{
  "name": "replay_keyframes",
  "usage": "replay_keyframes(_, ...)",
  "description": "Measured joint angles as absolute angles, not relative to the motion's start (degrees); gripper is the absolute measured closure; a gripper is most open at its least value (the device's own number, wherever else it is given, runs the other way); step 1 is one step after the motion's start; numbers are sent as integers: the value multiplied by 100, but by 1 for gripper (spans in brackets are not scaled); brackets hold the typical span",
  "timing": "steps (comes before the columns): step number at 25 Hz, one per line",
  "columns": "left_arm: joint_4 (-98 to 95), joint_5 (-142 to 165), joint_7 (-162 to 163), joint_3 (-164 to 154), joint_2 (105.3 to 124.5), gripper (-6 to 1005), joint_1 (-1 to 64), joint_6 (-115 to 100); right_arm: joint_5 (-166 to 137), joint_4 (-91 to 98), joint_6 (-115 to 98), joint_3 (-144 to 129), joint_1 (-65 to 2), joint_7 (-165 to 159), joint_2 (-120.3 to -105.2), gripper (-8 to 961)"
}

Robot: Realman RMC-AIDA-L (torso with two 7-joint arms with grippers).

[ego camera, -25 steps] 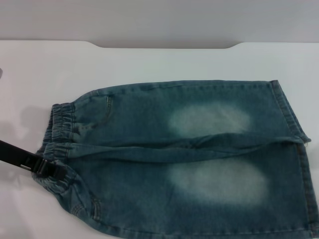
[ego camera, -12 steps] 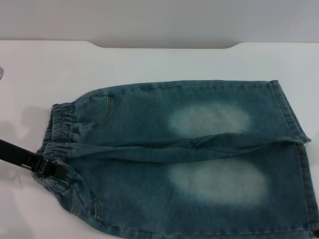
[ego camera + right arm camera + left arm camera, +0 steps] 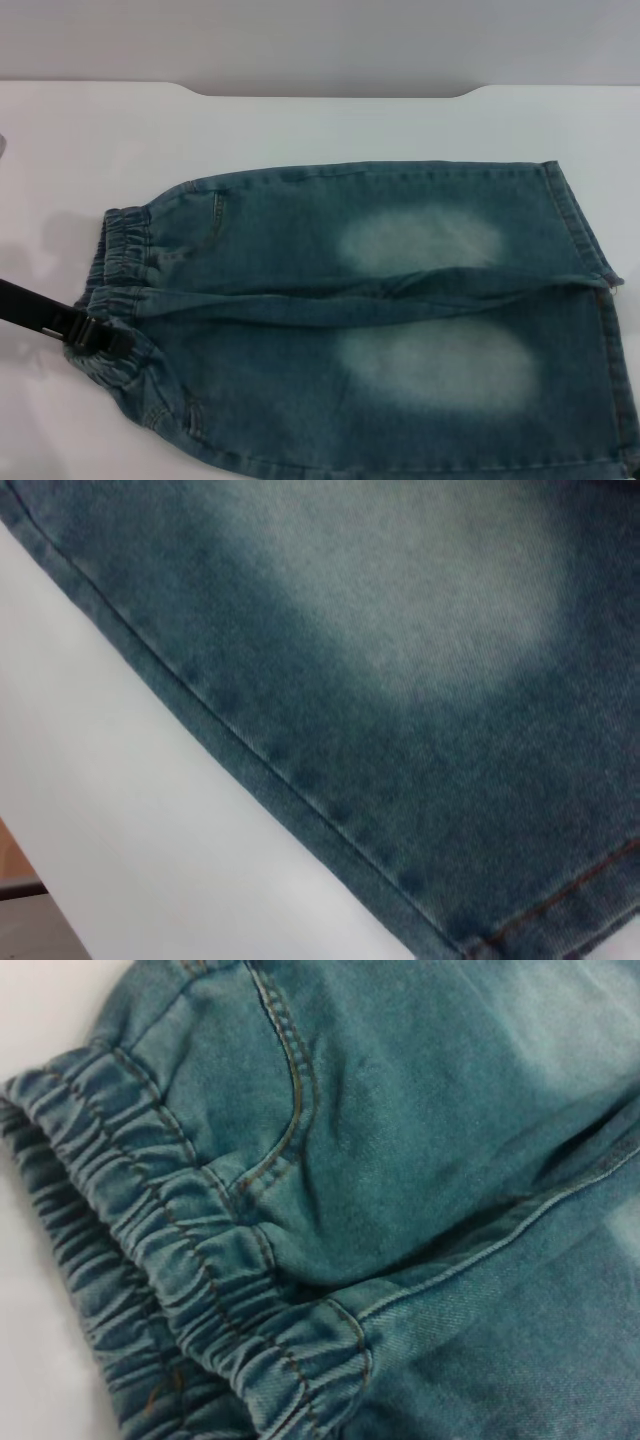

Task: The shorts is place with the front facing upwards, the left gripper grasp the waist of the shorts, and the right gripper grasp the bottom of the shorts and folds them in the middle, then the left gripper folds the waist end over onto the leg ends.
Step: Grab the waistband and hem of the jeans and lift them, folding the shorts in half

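Note:
The blue denim shorts lie flat on the white table with two faded pale patches facing up. The waist of the shorts is a gathered elastic band at the left. It crosses the left part of the left wrist view, with a stitched pocket just beside it. The bottom of the shorts, the hemmed leg ends, lies at the right. My left gripper reaches in from the left on a black arm and grips the nearer part of the waistband. The right wrist view shows a leg's side seam close up. The right gripper is out of view.
The table's far edge has a shallow cut-out against a grey wall. Bare white tabletop lies beside the leg's seam, and its rim shows in a corner of the right wrist view.
The left gripper has stayed still at the waistband. The shorts lie as before.

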State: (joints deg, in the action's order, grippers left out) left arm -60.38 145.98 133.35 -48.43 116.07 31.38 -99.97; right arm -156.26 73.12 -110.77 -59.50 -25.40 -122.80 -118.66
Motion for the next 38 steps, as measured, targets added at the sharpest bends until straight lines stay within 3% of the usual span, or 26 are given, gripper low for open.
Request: replay_keyframes(38,-6016,14598,13318,-4851,11604,930,3143,-9995,-15601,7136,-10794,-6188,-2655,-12372,-11883,384)
